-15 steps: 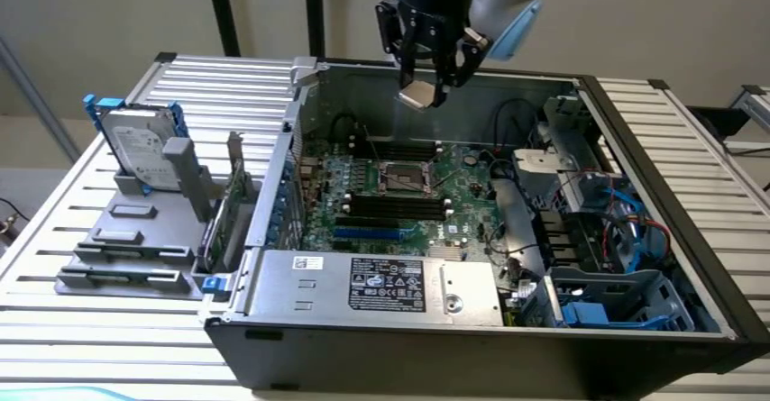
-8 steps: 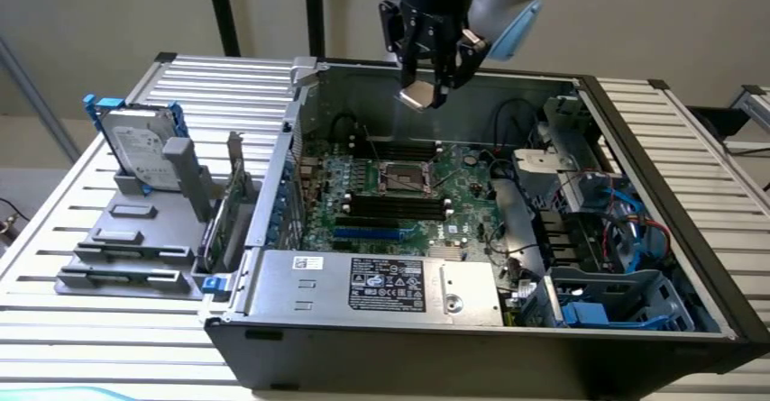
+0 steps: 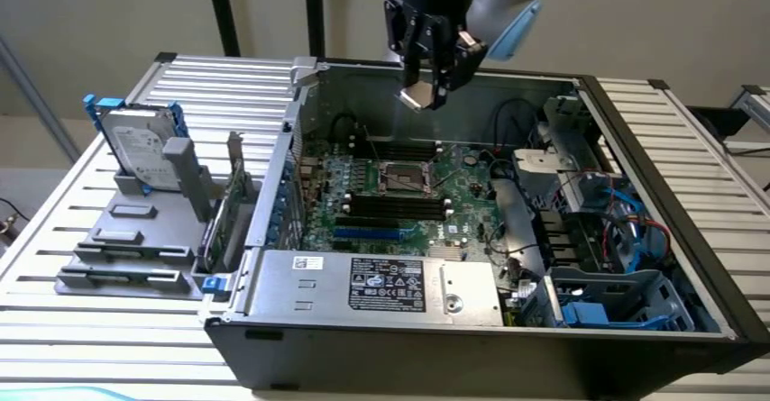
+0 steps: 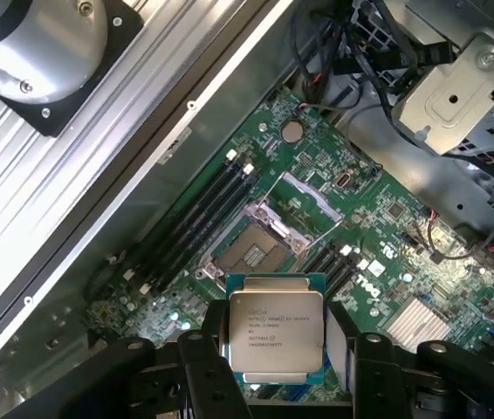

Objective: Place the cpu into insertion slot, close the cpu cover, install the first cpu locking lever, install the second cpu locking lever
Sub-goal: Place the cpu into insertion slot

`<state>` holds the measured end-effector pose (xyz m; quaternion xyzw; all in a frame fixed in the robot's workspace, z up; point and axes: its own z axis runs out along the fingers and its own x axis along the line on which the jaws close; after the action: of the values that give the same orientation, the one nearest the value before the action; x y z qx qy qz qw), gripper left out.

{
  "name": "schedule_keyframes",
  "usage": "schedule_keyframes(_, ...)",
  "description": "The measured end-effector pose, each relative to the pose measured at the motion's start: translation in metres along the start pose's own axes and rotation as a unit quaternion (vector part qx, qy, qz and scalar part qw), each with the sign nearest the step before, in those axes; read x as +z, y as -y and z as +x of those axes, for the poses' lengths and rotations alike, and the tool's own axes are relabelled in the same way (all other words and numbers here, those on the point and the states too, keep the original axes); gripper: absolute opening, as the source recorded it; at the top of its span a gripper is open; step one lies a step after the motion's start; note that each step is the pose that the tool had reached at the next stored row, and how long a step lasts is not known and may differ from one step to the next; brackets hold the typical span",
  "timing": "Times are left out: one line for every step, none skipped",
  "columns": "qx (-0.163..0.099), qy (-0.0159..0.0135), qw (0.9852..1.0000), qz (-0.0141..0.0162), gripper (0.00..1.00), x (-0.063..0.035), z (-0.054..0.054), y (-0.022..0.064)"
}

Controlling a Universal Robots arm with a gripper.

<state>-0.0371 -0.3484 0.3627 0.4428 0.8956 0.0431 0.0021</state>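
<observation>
The end effector (image 3: 427, 84) is pinching the cpu (image 4: 275, 336) by two opposite edges, silvery face toward the wrist camera. It hangs high over the open computer case, with the insertion slot (image 4: 249, 253) well below it on the green board. With so thin an edge grip, I'd worry the chip could tilt or slip, or come down skewed and land on the socket's rim or contacts. Printed lines on the chip's lid and on the grey power supply's label (image 3: 388, 284) are too small to read.
</observation>
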Motion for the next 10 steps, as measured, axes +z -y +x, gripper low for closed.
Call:
schedule_keyframes(0.007,0.0001,1.0,0.0002,0.55,0.0002,0.0,0.0)
schedule_keyframes(0.014,0.0003,0.9999,0.0006,0.55,0.0003,0.0,0.0)
schedule_keyframes(0.02,0.0003,0.9998,0.0011,0.55,0.0006,0.0,0.0001)
schedule_keyframes(0.024,0.0,0.9997,0.0019,0.55,0.0009,0.0,0.0001)
schedule_keyframes(0.03,-0.0001,0.9996,0.0024,0.55,0.0012,0.0,0.0001)
schedule_keyframes(0.036,0.0001,0.9993,0.0026,0.55,0.0014,0.0,0.0002)
schedule_keyframes(0.044,0.0005,0.999,0.0025,0.55,0.0016,-0.0001,0.0001)
schedule_keyframes(0.052,0.0009,0.9986,0.0024,0.55,0.0017,-0.0001,0.0002)
schedule_keyframes(0.061,0.0014,0.9981,0.0023,0.55,0.0019,-0.0001,0.0002)
schedule_keyframes(0.069,0.0019,0.9976,0.0022,0.55,0.0021,-0.0001,0.0002)
